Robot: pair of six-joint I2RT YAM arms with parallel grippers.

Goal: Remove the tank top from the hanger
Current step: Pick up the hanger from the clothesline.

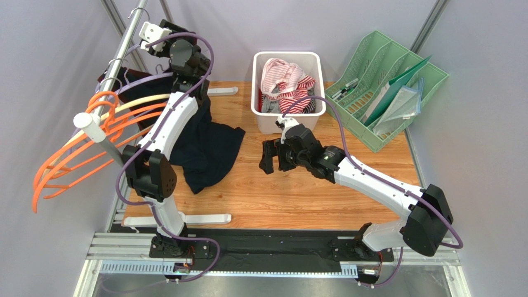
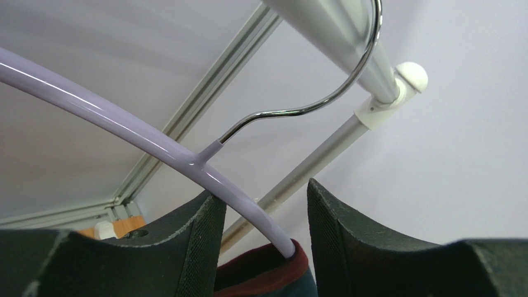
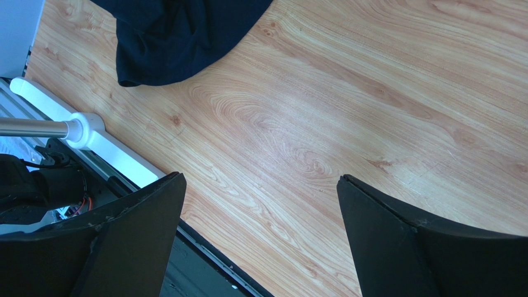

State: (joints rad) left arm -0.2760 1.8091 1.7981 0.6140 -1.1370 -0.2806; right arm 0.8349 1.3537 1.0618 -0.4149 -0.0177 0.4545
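Note:
A pale lavender hanger [image 2: 124, 120] hangs by its chrome hook [image 2: 322, 99] from the silver rail [image 2: 347, 43] at the back left. The dark navy tank top [image 1: 207, 145] hangs from it and trails onto the wooden table [image 1: 291, 192]. Its red-trimmed strap [image 2: 272, 272] sits on the hanger arm. My left gripper [image 2: 263, 192] is up at the rail, jaws apart. The hanger arm and strap pass between them, the arm touching only the left finger [image 2: 186, 247]. My right gripper [image 1: 272, 158] hovers open over bare wood [image 3: 260, 178], right of the tank top's hem [image 3: 180, 37], holding nothing.
Several orange hangers [image 1: 74, 148] fan out from the rail's near end at the left. A white bin [image 1: 260, 111] of striped clothes stands at the back centre. A green file rack [image 1: 396, 86] is at the back right. The silver rail's white foot [image 1: 180, 219] lies near the front edge.

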